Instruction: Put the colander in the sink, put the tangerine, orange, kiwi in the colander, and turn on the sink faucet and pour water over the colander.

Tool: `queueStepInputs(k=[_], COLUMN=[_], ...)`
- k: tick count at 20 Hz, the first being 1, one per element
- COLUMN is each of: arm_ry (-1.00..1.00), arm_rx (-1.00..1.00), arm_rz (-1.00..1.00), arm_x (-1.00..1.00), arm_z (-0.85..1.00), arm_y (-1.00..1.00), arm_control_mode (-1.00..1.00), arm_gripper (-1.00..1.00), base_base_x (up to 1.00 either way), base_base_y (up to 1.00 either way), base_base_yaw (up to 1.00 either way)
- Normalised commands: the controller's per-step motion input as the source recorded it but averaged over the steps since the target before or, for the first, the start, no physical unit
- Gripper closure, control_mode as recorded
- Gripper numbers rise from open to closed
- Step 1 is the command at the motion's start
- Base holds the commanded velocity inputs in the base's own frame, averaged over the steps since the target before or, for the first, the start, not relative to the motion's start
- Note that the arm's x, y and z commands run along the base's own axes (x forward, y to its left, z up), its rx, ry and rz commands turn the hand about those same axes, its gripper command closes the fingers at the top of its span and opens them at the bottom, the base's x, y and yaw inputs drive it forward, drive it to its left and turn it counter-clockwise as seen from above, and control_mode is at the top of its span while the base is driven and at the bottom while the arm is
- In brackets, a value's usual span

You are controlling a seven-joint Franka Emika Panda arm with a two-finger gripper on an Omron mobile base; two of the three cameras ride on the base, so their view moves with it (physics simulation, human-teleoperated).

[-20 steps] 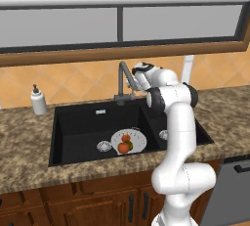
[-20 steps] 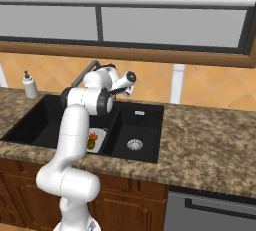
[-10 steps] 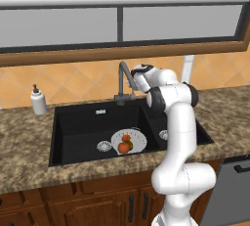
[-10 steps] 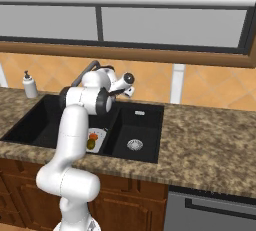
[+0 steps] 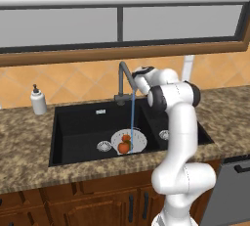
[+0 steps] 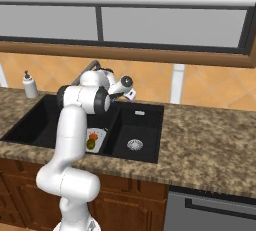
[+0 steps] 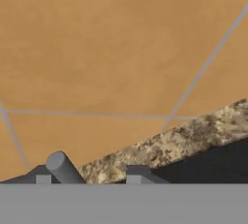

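The white-grey colander (image 5: 138,139) sits in the wide basin of the black sink (image 5: 78,124). Two round orange fruits (image 5: 124,146) lie in it; which is the tangerine and which the orange I cannot tell. In the right base view the kiwi (image 6: 91,146) shows in the colander (image 6: 100,136) beside an orange fruit (image 6: 93,136). A thin blue stream of water (image 5: 132,117) falls from the sink faucet (image 5: 121,76) into the colander. My gripper (image 5: 136,79) is up at the faucet's base, open. In the hand view the gripper (image 7: 89,179) faces the tiled wall, with the faucet's grey lever (image 7: 60,166) beside one tip.
A white soap dispenser (image 5: 38,101) stands on the granite counter (image 5: 29,146) left of the sink. The narrower basin with its silver drain (image 6: 134,145) lies to the right. A tiled backsplash and window rise behind the faucet. A dishwasher front (image 5: 229,191) is lower right.
The gripper is open at the faucet. The blue stream of water, absent in the earlier frames, now falls into the colander. The arm has barely shifted.
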Motion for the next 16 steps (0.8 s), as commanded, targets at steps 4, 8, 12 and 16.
queueStepInputs(k=[4,8,12,16], arm_ry=[0.00,0.00,0.00,-0.01], arm_rx=[0.04,0.13,0.12,0.02], arm_rz=[-0.13,-0.06,0.00,0.00], arm_x=[-0.32,-0.33,-0.06,0.00], arm_z=[0.00,0.01,0.09,0.02], arm_y=[-0.92,-0.80,-0.38,-0.10], arm_control_mode=[-1.00,-1.00,-1.00,-1.00], arm_gripper=[1.00,1.00,1.00,1.00], base_base_x=[0.00,0.00,0.00,0.00], base_base_y=[0.00,0.00,0.00,0.00], base_base_yaw=[0.00,0.00,0.00,0.00])
